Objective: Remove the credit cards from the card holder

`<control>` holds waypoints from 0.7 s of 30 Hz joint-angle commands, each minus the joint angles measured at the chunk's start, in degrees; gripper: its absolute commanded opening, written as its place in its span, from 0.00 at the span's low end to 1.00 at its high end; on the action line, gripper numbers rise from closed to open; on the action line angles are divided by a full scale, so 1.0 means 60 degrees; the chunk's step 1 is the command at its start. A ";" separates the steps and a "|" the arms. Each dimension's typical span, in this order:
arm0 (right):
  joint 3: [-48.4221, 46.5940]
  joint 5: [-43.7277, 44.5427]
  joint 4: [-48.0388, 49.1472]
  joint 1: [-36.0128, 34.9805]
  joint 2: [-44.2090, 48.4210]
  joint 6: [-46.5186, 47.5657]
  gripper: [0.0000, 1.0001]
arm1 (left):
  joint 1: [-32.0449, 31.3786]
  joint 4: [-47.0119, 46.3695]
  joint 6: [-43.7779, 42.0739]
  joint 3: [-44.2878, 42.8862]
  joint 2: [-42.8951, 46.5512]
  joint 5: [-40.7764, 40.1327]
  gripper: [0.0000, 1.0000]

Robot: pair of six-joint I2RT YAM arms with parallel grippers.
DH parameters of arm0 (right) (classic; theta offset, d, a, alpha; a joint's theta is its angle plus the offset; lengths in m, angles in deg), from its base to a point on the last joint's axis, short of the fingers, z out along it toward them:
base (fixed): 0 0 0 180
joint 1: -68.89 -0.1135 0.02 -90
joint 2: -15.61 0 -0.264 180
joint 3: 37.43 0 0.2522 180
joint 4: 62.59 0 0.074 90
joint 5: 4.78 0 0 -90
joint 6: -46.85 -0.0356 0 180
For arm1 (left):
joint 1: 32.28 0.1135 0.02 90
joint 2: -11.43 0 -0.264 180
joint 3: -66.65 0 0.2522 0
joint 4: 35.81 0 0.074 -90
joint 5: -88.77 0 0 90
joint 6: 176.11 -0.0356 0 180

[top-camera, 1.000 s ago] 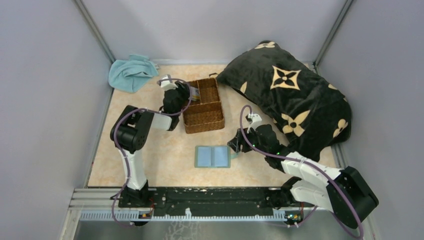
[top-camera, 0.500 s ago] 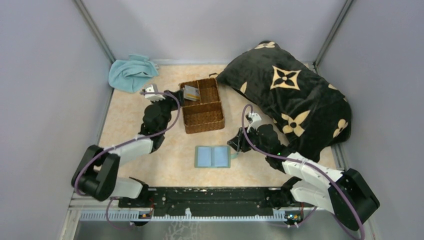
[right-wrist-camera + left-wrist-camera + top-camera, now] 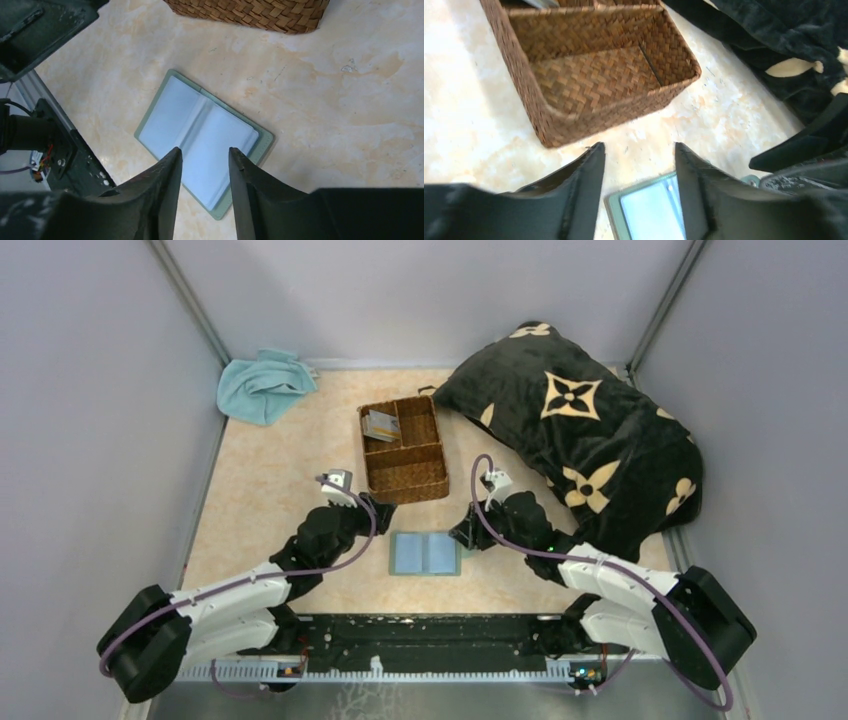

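Note:
The card holder [image 3: 425, 553] lies open and flat on the table, pale blue pockets up; no cards show in it. It also shows in the left wrist view [image 3: 649, 212] and the right wrist view [image 3: 200, 135]. The credit cards [image 3: 380, 424] lie stacked in the far-left compartment of the wicker basket. My left gripper [image 3: 383, 518] is open and empty, just left of the holder's far-left corner [image 3: 639, 145]. My right gripper [image 3: 462, 537] is open and empty, over the holder's right edge [image 3: 205, 149].
The brown three-part wicker basket [image 3: 405, 448] stands just beyond the holder, also in the left wrist view [image 3: 594, 75]. A black patterned pillow [image 3: 580, 430] fills the right side. A light-blue towel [image 3: 262, 385] lies at the far left corner. The mounting rail [image 3: 400, 635] runs along the near edge.
My left arm has swung back from the basket's far-left compartment to the holder's left side, leaving the cards in the basket. My right gripper has shifted slightly toward the holder.

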 commanded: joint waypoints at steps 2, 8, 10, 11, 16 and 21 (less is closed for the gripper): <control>-0.0220 0.0587 0.0114 -0.0305 -0.0130 -0.0087 0.15 | -0.0072 0.0819 0.0372 0.0495 0.0888 0.0960 0.71; 0.0125 0.1323 0.0094 -0.0941 0.0022 -0.0304 0.42 | -0.0088 0.1032 0.1727 0.1351 0.1647 0.0596 0.86; 0.0360 0.1441 0.0153 -0.0949 0.0227 -0.0401 0.51 | -0.0089 0.0999 0.1744 0.1572 0.2060 0.0583 0.98; 0.0465 0.1539 0.0137 -0.0949 0.0313 -0.0417 0.55 | -0.0089 0.1041 0.1771 0.1639 0.2249 0.0508 0.99; 0.0953 0.1720 -0.0025 -0.0950 0.1052 -0.0375 0.63 | -0.0088 0.1732 0.1641 0.1659 0.2989 0.0122 1.00; 0.1559 0.1982 -0.0171 -0.0949 0.1731 -0.0361 0.64 | -0.0088 0.2622 0.1740 0.1620 0.3659 0.0167 1.00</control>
